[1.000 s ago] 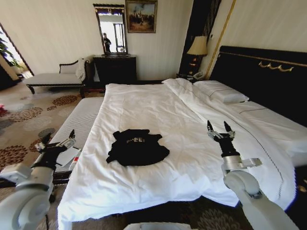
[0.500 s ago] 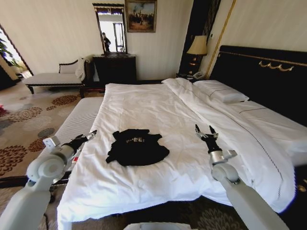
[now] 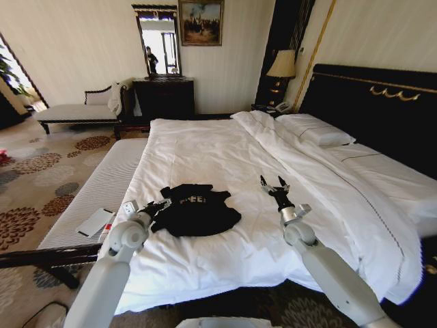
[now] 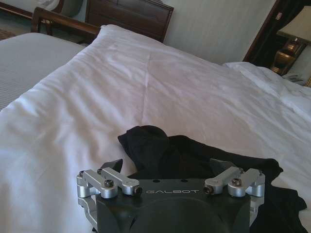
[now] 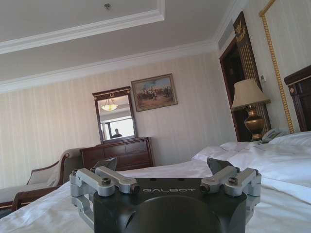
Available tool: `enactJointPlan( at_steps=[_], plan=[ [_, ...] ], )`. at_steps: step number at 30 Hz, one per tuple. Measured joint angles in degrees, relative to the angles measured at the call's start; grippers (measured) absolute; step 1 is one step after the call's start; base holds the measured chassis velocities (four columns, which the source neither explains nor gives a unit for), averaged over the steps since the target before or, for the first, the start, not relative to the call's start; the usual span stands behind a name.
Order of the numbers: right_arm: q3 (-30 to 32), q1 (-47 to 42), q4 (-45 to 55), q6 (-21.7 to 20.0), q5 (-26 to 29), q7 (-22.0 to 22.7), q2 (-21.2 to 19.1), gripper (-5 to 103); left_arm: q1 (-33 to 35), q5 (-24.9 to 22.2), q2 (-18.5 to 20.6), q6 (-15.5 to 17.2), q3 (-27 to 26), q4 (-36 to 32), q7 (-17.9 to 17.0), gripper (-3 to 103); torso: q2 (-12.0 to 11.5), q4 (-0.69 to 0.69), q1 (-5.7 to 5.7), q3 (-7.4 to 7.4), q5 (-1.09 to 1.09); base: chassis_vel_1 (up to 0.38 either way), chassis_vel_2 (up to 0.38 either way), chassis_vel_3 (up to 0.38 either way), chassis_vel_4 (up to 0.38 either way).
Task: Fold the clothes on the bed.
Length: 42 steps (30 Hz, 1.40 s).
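Observation:
The clothes are a black T-shirt (image 3: 196,210) with white lettering, lying crumpled near the front of the bed (image 3: 218,150). My left gripper (image 3: 161,204) is open at the shirt's left edge. In the left wrist view the left gripper (image 4: 167,167) hovers just above the T-shirt (image 4: 194,153), its fingers spread over a bunched sleeve on the white bed (image 4: 146,87). To the right of the shirt, my right gripper (image 3: 272,182) stands open over bare sheet, a short gap away. In the right wrist view the right gripper (image 5: 163,165) points across the bed (image 5: 272,165) with nothing between its fingers.
A striped bench (image 3: 102,181) with a flat white device (image 3: 94,222) runs along the bed's left side. Pillows (image 3: 314,130) and a folded duvet (image 3: 334,181) lie right, before the dark headboard (image 3: 369,102). Chaise (image 3: 75,113), dresser (image 3: 164,97) and lamp (image 3: 281,66) stand behind.
Both arms have swung inward over the bed. The left gripper came from beside the bench to the shirt's left edge; the right gripper moved left toward the shirt.

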Motion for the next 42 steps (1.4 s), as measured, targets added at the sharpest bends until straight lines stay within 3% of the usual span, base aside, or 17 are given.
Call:
enactJointPlan(
  at_steps=[13,24,27,30,32,37,40,41,42],
  plan=[
    [-0.1,0.0,-1.3,0.1,-1.3,0.3,0.7,100,-6.6,1.8,-1.5,0.7,2.4,5.6,-5.6,100,0.0,0.0,0.0,-0.01,0.0,0.0,0.0,0.0,0.0],
    [-0.6,0.3,-2.5,0.1,-2.6,0.8,1.1,100,-9.3,-2.3,-3.3,2.1,2.9,9.8,-7.7,100,0.0,-0.01,0.0,0.0,0.0,0.0,0.0,0.0,0.0],
    [-0.9,0.7,-3.3,0.3,-3.3,0.8,1.6,100,-10.1,-5.3,-3.3,3.1,2.9,10.5,-9.3,98,0.0,0.0,0.0,0.0,0.0,0.0,0.0,0.0,0.0],
    [-1.1,0.8,-3.8,0.6,-3.8,0.8,1.8,100,-10.7,-7.8,-3.2,3.5,2.6,10.5,-10.3,92,0.0,0.0,0.0,0.0,0.0,0.0,0.0,0.0,0.0],
    [-1.3,1.0,-4.3,0.8,-4.1,0.8,1.9,100,-11.3,-8.6,-2.7,3.6,2.2,10.9,-10.5,81,0.0,0.0,0.0,0.0,0.01,0.0,0.0,0.0,0.0],
    [-1.4,1.2,-4.6,0.8,-4.2,0.7,1.9,100,-12.2,-9.9,-2.5,3.7,2.0,11.7,-10.6,70,0.0,0.0,0.0,0.0,0.0,0.0,0.0,0.0,0.0],
    [-1.5,1.4,-4.9,0.9,-4.3,0.7,1.8,100,-13.2,-12.1,-2.5,4.7,1.9,12.7,-11.5,53,0.0,0.0,0.0,0.0,0.0,0.0,0.0,0.0,0.0],
    [-1.5,1.4,-4.9,0.9,-4.3,0.7,1.8,100,-13.3,-12.4,-2.5,4.9,1.9,12.9,-11.7,53,0.0,0.0,0.0,0.0,0.0,0.0,0.0,0.0,0.0],
    [-1.5,1.4,-5.0,1.0,-4.4,0.7,1.8,100,-13.8,-12.8,-2.6,5.3,2.1,13.3,-11.9,43,0.0,0.0,0.0,0.0,0.0,0.0,0.0,0.0,0.0]
  ],
)
